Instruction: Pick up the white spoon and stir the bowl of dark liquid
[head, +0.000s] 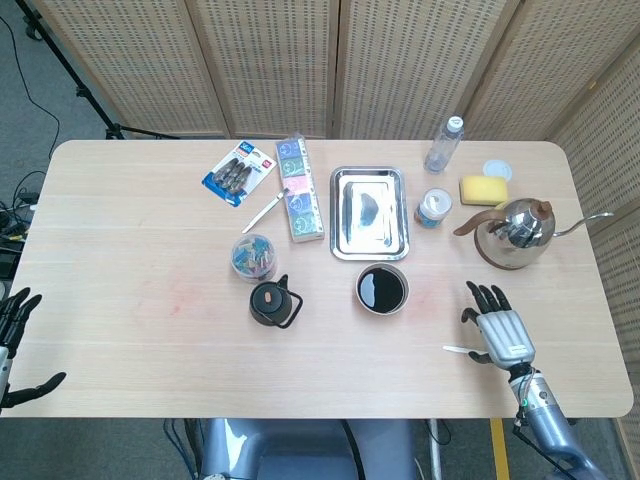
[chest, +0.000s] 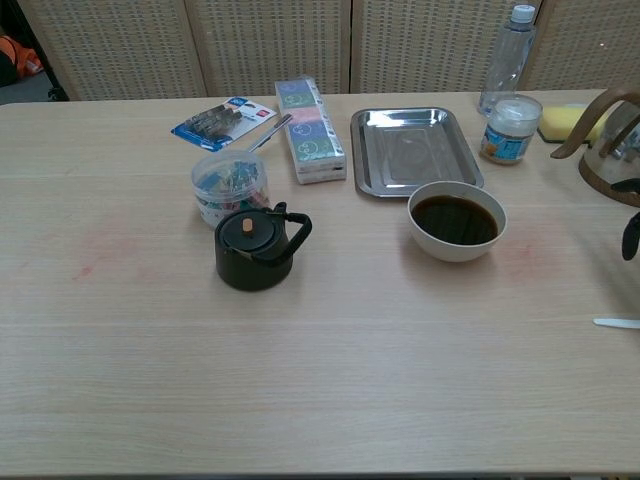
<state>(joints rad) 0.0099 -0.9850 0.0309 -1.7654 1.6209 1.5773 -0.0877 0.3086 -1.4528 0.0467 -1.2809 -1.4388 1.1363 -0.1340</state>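
A white bowl of dark liquid stands near the table's middle, just in front of the steel tray. The white spoon lies flat on the table to the bowl's right, near the front edge. Over the spoon's right end hovers my right hand, palm down with fingers spread and holding nothing; only two dark fingertips show at the right edge of the chest view. My left hand hangs off the table's left edge, fingers apart and empty.
A black teapot sits left of the bowl, with a tub of clips behind it. A steel tray, small jar, water bottle, yellow sponge and metal kettle fill the back right.
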